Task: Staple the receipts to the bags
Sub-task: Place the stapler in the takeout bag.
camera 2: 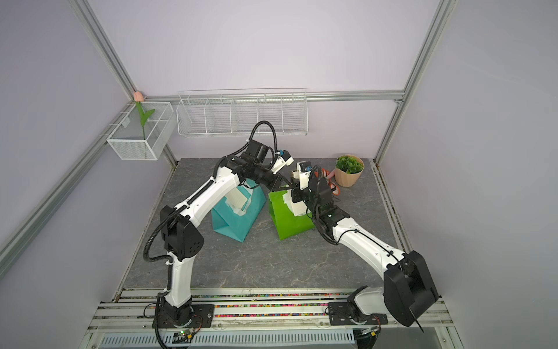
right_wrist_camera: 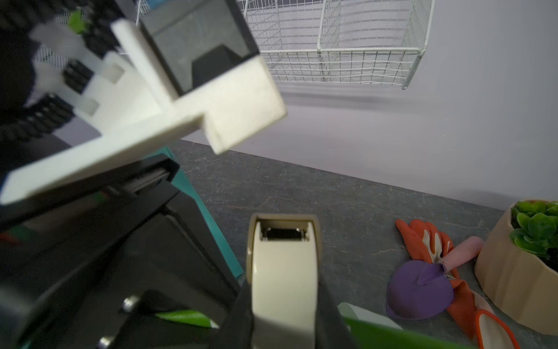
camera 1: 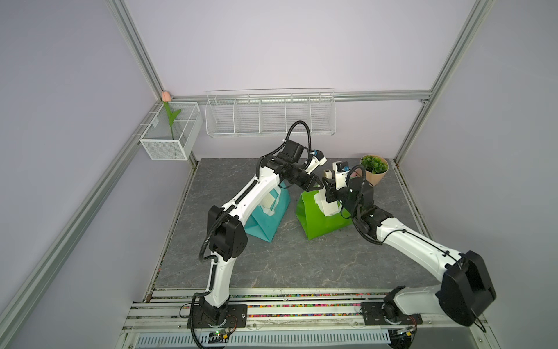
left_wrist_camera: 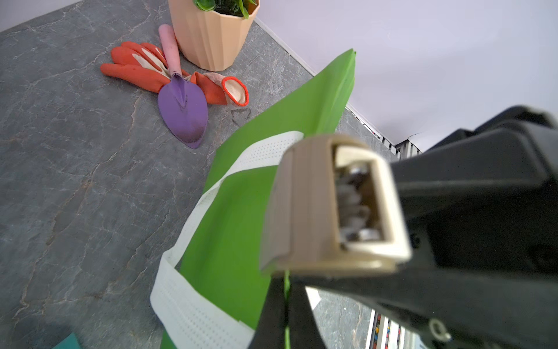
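Top edge of green bag [left_wrist_camera: 229, 226] pinched in left hand [left_wrist_camera: 285, 291]; right hand [right_wrist_camera: 283, 305] clamps stapler [right_wrist_camera: 283, 266] at its 3 o'clock from the side, mouth probably over that edge; receipt [camera 1: 328, 209] toward 6 o'clock.

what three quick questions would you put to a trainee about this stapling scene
1. True or false: the left gripper is shut on the top edge of the green bag.
2. What lies across the orange gloves beside the plant pot? A) a purple trowel B) a pair of scissors C) a roll of tape
3. Fill in: the right gripper holds the ____.

Key: 1 true; 2 A; 3 stapler
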Tool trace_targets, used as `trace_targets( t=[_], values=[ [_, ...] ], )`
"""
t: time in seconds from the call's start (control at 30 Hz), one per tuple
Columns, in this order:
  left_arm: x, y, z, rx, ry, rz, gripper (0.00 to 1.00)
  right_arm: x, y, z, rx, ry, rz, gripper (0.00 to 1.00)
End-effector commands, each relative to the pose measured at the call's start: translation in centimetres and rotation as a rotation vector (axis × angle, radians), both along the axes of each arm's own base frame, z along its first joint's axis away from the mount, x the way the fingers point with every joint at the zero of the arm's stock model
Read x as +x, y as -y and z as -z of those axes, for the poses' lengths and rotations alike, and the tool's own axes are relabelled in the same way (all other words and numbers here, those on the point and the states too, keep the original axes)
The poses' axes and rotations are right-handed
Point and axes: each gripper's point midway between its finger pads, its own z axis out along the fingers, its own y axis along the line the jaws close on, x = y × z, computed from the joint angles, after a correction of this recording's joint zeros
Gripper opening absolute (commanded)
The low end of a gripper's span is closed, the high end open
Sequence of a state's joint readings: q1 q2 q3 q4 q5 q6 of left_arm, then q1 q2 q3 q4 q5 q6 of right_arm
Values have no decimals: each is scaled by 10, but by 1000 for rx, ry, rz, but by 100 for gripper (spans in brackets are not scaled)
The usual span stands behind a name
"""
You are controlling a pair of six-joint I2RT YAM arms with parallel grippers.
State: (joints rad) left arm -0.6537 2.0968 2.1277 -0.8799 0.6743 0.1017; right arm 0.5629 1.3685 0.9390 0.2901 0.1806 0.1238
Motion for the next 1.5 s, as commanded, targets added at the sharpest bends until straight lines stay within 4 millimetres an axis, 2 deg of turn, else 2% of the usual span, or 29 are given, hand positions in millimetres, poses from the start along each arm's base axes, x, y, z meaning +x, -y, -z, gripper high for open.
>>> trace_targets(
  t=[0.0, 0.17, 0.27, 0.33, 0.43, 0.47, 0.53, 0.57, 0.63, 0.7, 0.73, 0.8, 0.9, 1.03, 1.2, 1.27, 1.47],
  values=[
    [1, -2, -6, -14, 1, -11, 0, 4, 4, -1, -8, 41, 33, 7],
    [6, -7, -5, -16, -6, -33, 0, 1, 7, 8, -21, 37, 59, 7],
    [7, -10, -8, -22, 16, -30, 0, -1, 7, 8, -31, 37, 58, 16],
    [8, -11, -10, -18, 30, -33, 0, -2, 5, 9, -37, 34, 47, 34],
    [1, -9, -15, -43, 35, 15, 0, -5, 1, 13, -51, 12, 22, 52],
    [1, -9, -15, -42, 39, 18, 0, -6, 0, 11, -46, 11, 11, 54],
    [3, -10, -15, -38, 47, 15, 0, -10, -2, 5, -40, 21, -10, 49],
    [3, -10, -13, -35, 50, 17, 0, -10, 2, 2, -40, 23, 6, 53],
    [1, -11, -11, -25, 63, 40, 0, -12, 8, -8, -37, 29, 23, 69],
    [0, -15, -3, 8, 99, 66, 0, -19, 14, -27, -69, 66, 9, 99],
    [1, -18, 1, 34, 118, 67, 0, -21, 18, -34, -94, 69, 3, 90],
    [-1, -21, 10, 65, 138, 111, 0, -24, 20, -46, -136, 32, -81, 89],
    [-1, -24, 15, 95, 152, 166, 0, -27, 26, -47, -151, -91, -243, 89],
    [2, -24, 16, 101, 191, 214, 0, -36, 25, -38, -199, -152, -407, 89],
    [6, -26, 21, 127, 262, 251, 0, -42, 16, -24, -272, -68, -529, 89],
    [7, -26, 21, 124, 273, 258, 0, -44, 12, -25, -222, -71, -601, 89],
    [-3, -21, 13, 99, 307, 294, 0, -26, 6, -8, -109, -111, -747, 89]
  ],
)
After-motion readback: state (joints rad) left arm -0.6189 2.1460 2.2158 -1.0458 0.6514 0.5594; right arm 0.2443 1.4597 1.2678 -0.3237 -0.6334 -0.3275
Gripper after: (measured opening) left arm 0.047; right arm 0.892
